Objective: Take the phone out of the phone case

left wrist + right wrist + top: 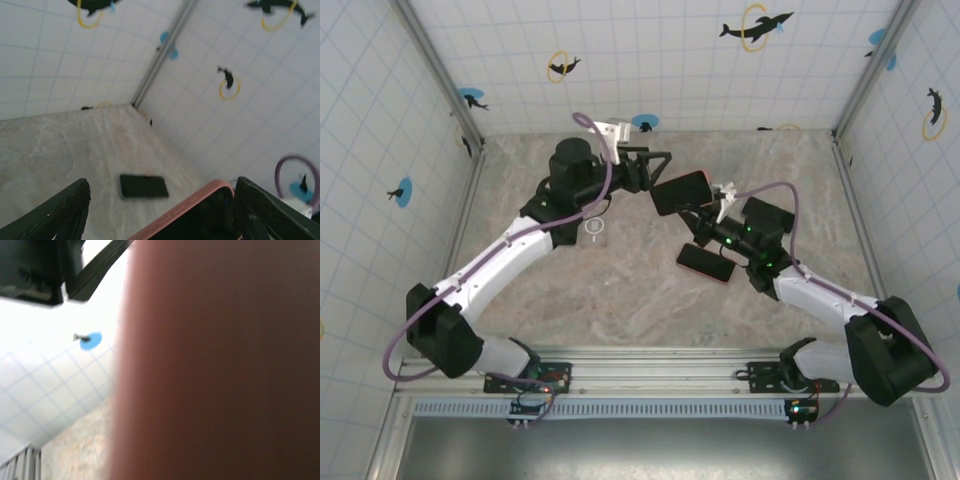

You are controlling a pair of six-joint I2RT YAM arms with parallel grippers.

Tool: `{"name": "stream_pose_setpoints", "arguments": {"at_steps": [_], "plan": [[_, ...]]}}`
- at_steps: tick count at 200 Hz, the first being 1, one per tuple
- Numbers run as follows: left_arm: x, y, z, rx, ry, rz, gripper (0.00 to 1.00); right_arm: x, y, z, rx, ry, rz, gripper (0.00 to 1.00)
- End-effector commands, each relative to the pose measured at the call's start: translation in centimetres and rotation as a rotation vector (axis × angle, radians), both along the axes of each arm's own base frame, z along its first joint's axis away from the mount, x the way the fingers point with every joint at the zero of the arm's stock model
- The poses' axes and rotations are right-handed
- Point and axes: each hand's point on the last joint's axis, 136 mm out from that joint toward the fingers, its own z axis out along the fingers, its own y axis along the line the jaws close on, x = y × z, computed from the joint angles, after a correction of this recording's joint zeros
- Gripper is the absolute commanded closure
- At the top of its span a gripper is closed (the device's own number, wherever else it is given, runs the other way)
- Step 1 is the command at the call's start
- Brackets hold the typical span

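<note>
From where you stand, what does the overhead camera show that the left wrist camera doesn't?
Overhead: both whole arms, and the right gripper shut on the pink case, holding it up. Left wrist: a close look at the left gripper, open, the case's edge between its fingers. Shared: the case and the dark phone lying on the table.

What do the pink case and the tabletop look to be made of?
The case: probably soft rubbery plastic or silicone, matte salmon pink, with moulded side buttons on its rounded rim. The tabletop: marble-look surface, beige with grey veining, smooth with little shine; likely printed laminate, though real stone cannot be ruled out.
</note>
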Motion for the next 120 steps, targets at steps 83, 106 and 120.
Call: {"name": "stream_pose_setpoints", "arguments": {"at_steps": [83, 106, 120], "plan": [[-6.2, 0.6, -6.2, 0.322, 0.026, -0.642, 0.26, -4.7, 2.0, 0.0, -0.263, -0.259, 0.428, 0.93], [-6.3, 0.2, -6.3, 0.311, 0.051, -0.684, 0.31, -4.8, 2.3, -0.5, -0.282, -0.254, 0.472, 0.93], [-6.6, 0.0, -6.0, 0.284, 0.056, -0.712, 0.34, -4.7, 2.5, -0.6, -0.289, -0.252, 0.488, 0.93]]}}
